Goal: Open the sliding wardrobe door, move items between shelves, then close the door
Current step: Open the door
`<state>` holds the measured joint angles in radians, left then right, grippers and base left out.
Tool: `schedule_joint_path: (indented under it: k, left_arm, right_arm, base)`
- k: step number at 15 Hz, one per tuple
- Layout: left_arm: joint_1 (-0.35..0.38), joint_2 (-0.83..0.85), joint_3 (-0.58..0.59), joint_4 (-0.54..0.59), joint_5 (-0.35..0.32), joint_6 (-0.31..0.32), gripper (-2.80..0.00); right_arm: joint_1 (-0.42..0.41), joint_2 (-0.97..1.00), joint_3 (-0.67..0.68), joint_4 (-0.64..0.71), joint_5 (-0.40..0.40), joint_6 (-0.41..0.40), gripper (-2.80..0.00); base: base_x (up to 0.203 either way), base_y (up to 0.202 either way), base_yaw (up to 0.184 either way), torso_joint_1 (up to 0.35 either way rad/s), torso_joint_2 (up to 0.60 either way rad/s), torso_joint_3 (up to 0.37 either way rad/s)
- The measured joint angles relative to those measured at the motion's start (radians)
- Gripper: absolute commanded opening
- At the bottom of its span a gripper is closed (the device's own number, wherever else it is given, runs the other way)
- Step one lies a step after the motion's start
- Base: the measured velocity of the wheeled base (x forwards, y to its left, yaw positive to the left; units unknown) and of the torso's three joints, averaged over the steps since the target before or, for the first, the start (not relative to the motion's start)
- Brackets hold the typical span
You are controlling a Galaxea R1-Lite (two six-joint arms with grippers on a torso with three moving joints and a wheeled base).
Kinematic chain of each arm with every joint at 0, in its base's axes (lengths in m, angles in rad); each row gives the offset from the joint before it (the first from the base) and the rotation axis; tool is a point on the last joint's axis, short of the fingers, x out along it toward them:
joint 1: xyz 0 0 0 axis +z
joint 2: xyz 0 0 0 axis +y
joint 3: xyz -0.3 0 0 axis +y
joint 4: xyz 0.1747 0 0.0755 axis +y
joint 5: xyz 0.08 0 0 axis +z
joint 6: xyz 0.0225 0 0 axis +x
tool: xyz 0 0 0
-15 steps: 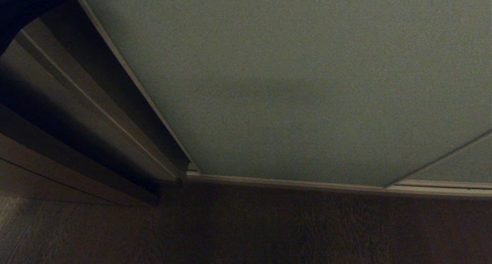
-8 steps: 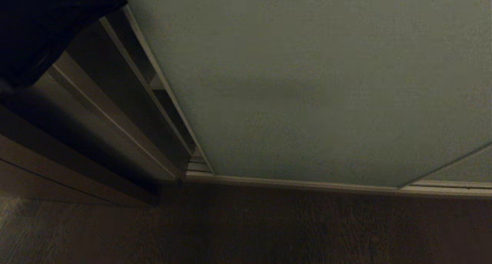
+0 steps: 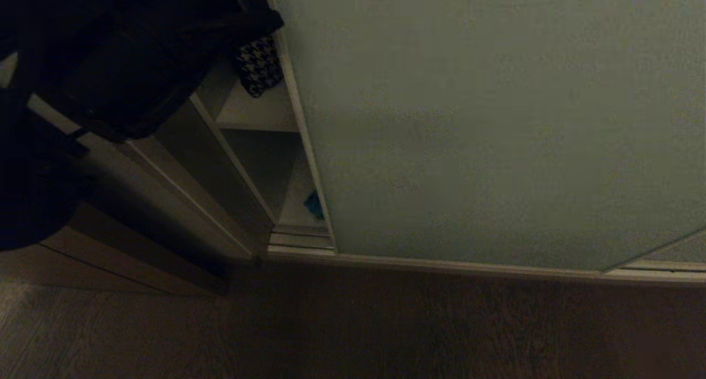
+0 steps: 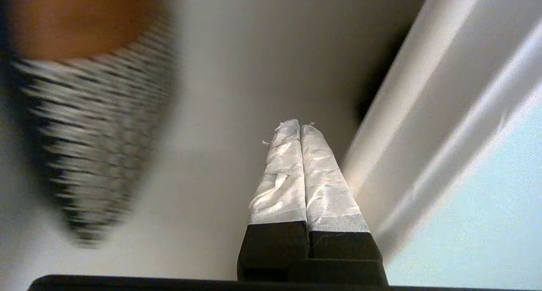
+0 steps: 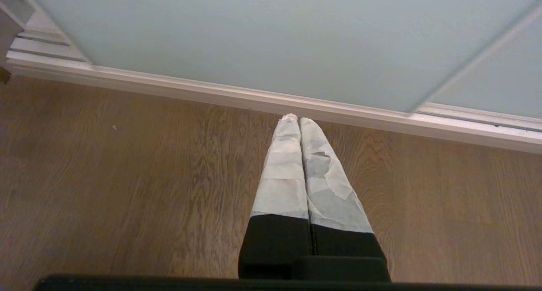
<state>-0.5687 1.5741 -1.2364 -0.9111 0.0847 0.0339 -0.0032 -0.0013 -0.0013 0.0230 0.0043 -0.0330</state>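
The left gripper [image 4: 300, 126] has its two white-taped fingers pressed flat together, holding nothing, and it sits just inside the opening of the wardrobe. Right beside it, on one flank, runs the slim silvery-beige frame edge of the sliding wardrobe door [image 3: 496, 136], a large matte pale grey-green panel. I judge the shut fingers serve as a blunt pusher against that edge, since a flat panel offers nothing to pinch.

The door stands partly open, leaving a narrow gap at its left side in the head view. Ahead of the fingertips lies a plain off-white upper shelf [image 3: 253, 114], and on it, off to the other flank of the gripper, rests a black-and-white houndstooth bag [image 4: 89, 147], near but apart from the fingers. Well below the gripper, on the lower off-white shelf [image 3: 295, 213], a small teal plush toy [image 3: 314, 205] peeks out against the door edge; the green toy is hidden.

The gap looks too narrow to reach the toys, so more sliding seems due.

The right gripper [image 5: 300, 119] is also closed and empty, parked low above the brown wooden floor [image 5: 106, 189], pointing towards the pale bottom track [image 5: 211, 90].
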Motion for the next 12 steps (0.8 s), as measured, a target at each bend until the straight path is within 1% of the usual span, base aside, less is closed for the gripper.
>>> schedule_joint_path:
  k: [2,3,4,6,8,9,10,12]
  left_arm:
    - [-0.061,0.03,-0.003,0.0,-0.002,0.005,-2.8]
    - [-0.079,0.046,-0.005,-0.01,-0.004,0.008,-2.8]
    - [-0.087,0.061,-0.008,-0.035,0.0,0.008,-2.8]
    - [-0.084,0.076,-0.015,-0.061,0.049,0.008,-2.8]
    - [-0.038,0.071,-0.02,-0.039,0.076,0.013,-2.8]
    - [-0.006,0.063,-0.01,-0.012,0.095,0.029,-2.8]
    - [0.029,0.051,0.006,0.013,0.118,0.048,-2.8]
    - [0.127,0.019,0.068,0.032,0.133,0.075,-2.8]
  right_arm:
    - [0.0,0.0,0.0,0.0,0.0,0.0,-2.8]
    - [0.0,0.0,0.0,0.0,0.0,0.0,-2.8]
    - [0.0,0.0,0.0,0.0,0.0,0.0,-2.8]
    - [0.0,0.0,0.0,0.0,0.0,0.0,-2.8]
    - [0.0,0.0,0.0,0.0,0.0,0.0,-2.8]
    - [0.0,0.0,0.0,0.0,0.0,0.001,-2.8]
    - [0.0,0.0,0.0,0.0,0.0,0.0,-2.8]
    - [0.0,0.0,0.0,0.0,0.0,0.0,-2.8]
  base:
    - [0.0,0.0,0.0,0.0,0.0,0.0]
    - [0.0,0.0,0.0,0.0,0.0,0.0]
    - [0.0,0.0,0.0,0.0,0.0,0.0]
    - [0.0,0.0,0.0,0.0,0.0,0.0]
    - [0.0,0.0,0.0,0.0,0.0,0.0]
    - [0.0,0.0,0.0,0.0,0.0,0.0]
    - [0.0,0.0,0.0,0.0,0.0,0.0]
    - [0.0,0.0,0.0,0.0,0.0,0.0]
